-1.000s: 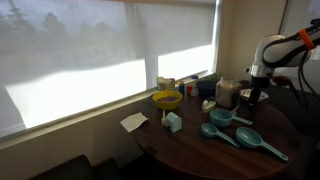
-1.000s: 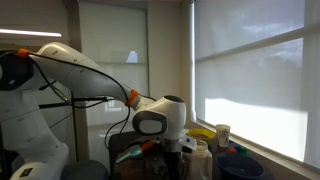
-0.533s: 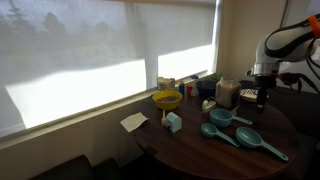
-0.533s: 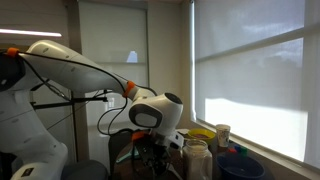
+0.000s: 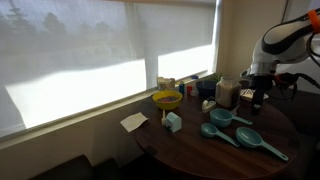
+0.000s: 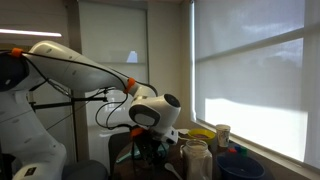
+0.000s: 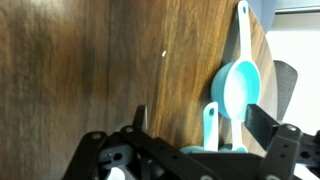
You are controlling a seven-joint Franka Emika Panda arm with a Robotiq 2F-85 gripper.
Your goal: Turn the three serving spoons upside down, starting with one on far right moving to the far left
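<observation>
as the three serving spoons lie side by side on the table, one spoon in the wrist view sits off to one side of the gripper, handle pointing straight away. its jaws are spread wide, holding nothing.

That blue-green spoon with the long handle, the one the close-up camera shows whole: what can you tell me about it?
The spoon looks like teal plastic, with a deep round bowl and a long straight handle that runs toward the top of the wrist view. It lies flat on the dark wooden table, seemingly hollow side up, so not yet turned over. Nothing grips it. A second teal spoon lies close beside it; whether they touch I cannot tell.
</observation>
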